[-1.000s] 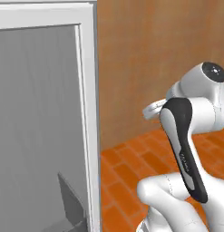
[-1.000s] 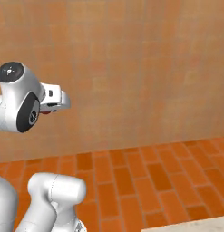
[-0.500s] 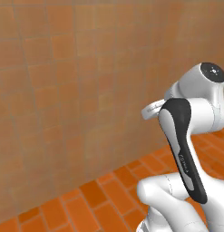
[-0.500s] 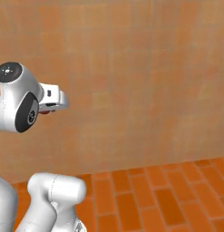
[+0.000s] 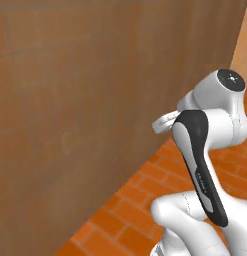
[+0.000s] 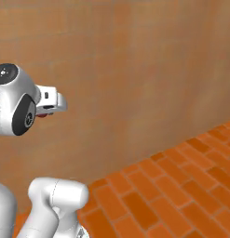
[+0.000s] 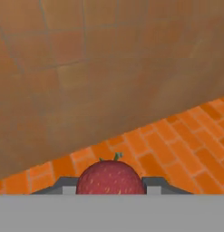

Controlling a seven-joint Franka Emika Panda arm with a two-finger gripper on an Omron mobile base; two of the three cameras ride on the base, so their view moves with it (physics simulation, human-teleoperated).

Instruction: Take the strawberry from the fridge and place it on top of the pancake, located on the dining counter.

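The strawberry (image 7: 111, 178), red with a small green stem, sits between the two dark fingertips (image 7: 155, 183) at the bottom of the hand view. My gripper (image 7: 111, 185) is shut on it. In the right base view the hand (image 6: 50, 101) points right from the raised white arm, with a bit of red (image 6: 42, 115) under it. In the left base view the hand (image 5: 165, 121) pokes out left of the arm's upper joint. The fridge, the pancake and the dining counter are out of view.
A tall tan-brown wall (image 5: 70, 115) stands close ahead of the base, also the wall (image 6: 135, 69) in the right base view. An orange brick floor (image 6: 181, 186) runs below it. The wall's corner (image 5: 242, 40) shows at the upper right of the left base view.
The whole picture has shifted: the base has turned, and the grey fridge door at the left of the left base view has slid out of frame. The arm's pose is unchanged.
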